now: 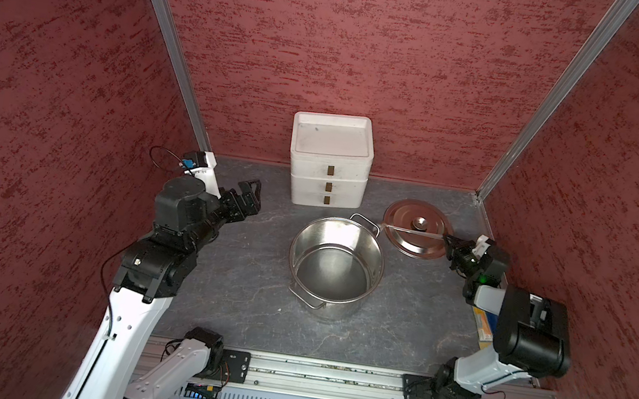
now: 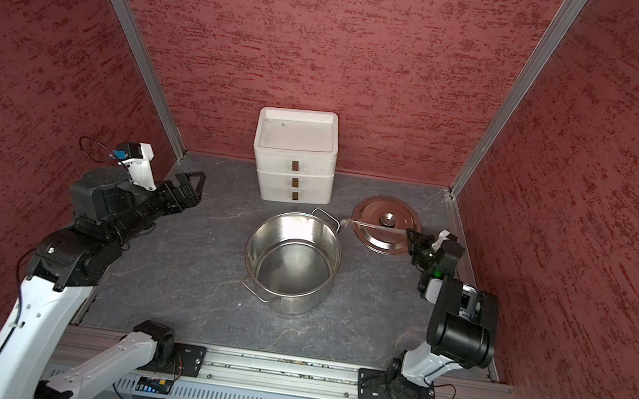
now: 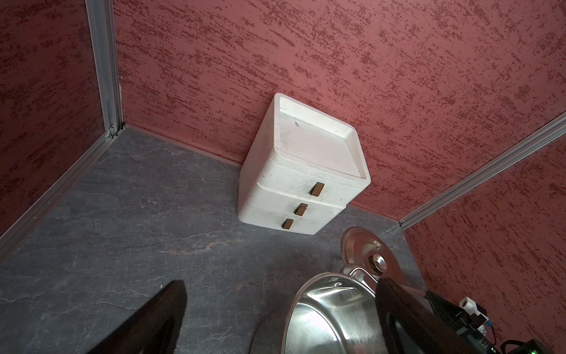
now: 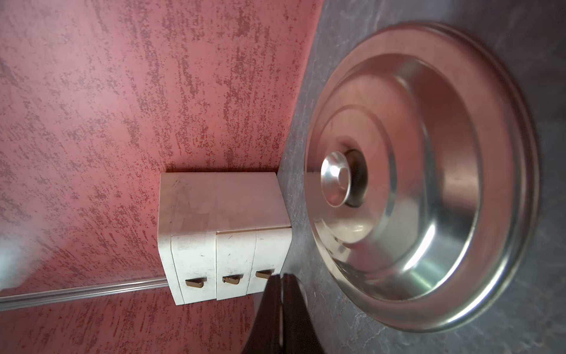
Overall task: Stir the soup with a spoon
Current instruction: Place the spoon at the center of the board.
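A steel pot [image 1: 337,261] [image 2: 293,260] stands mid-table. No soup is visible in it, only shiny metal inside. My right gripper [image 1: 449,239] [image 2: 410,234] is shut on the handle end of the thin spoon [image 1: 414,232] [image 2: 377,227]. The spoon lies level above the pot lid [image 1: 428,219], its bowl end close to the pot's far handle. In the right wrist view the pressed-together right gripper [image 4: 281,277] hides the spoon. My left gripper [image 1: 249,195] [image 3: 281,282] hovers open and empty, left of the pot [image 3: 330,318].
A white three-drawer unit [image 1: 329,160] [image 3: 303,171] [image 4: 220,214] stands against the back wall behind the pot. The lid [image 4: 428,153] lies knob-up at the back right. Red walls close in on three sides. A small orange box [image 1: 483,327] sits by the right arm.
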### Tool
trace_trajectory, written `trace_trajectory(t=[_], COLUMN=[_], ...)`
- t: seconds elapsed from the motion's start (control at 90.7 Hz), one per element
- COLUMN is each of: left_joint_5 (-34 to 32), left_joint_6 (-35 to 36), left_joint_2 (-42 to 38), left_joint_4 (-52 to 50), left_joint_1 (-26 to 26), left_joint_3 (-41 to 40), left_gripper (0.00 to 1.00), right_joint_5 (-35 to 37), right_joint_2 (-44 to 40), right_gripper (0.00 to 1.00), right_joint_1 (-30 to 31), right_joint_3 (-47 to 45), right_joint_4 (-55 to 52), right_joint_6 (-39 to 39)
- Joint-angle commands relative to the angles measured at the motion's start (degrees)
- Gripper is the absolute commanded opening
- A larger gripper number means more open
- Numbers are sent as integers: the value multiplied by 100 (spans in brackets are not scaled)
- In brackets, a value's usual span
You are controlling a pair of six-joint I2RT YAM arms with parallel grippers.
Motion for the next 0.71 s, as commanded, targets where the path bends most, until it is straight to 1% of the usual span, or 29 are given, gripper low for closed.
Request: trace_trajectory(t=[0.0,0.099,0.187,0.298,0.518,0.694], left_joint_5=[-42,-59,-51,-36,-33,-49], left_joint_6=[-50,-48,-66,-96,-115,-110], left_joint_2=[-21,-19,-27,-60,-113,-166], left_joint_4=[17,9,19,37,9,15], left_joint_1=[30,32,26,28,32,31], left_joint_3=[-22,-55,-104,-169,-251,-357], left_gripper=[100,100,100,100,100,100], right_joint_5=[-336,-387,-351,-313,-229,37], right_joint_2=[75,-46,-163,-194,-184,-406], right_gripper=[0,0,10,15,17,24], right_joint_1=[55,115,152,168,168,170], right_joint_3=[-48,-57,-129,-203,-186,-10], right_joint_4=[824,112,-480,-943,-1411,-2374], right_joint_6=[298,-69,-379,-644,-1013,-1424])
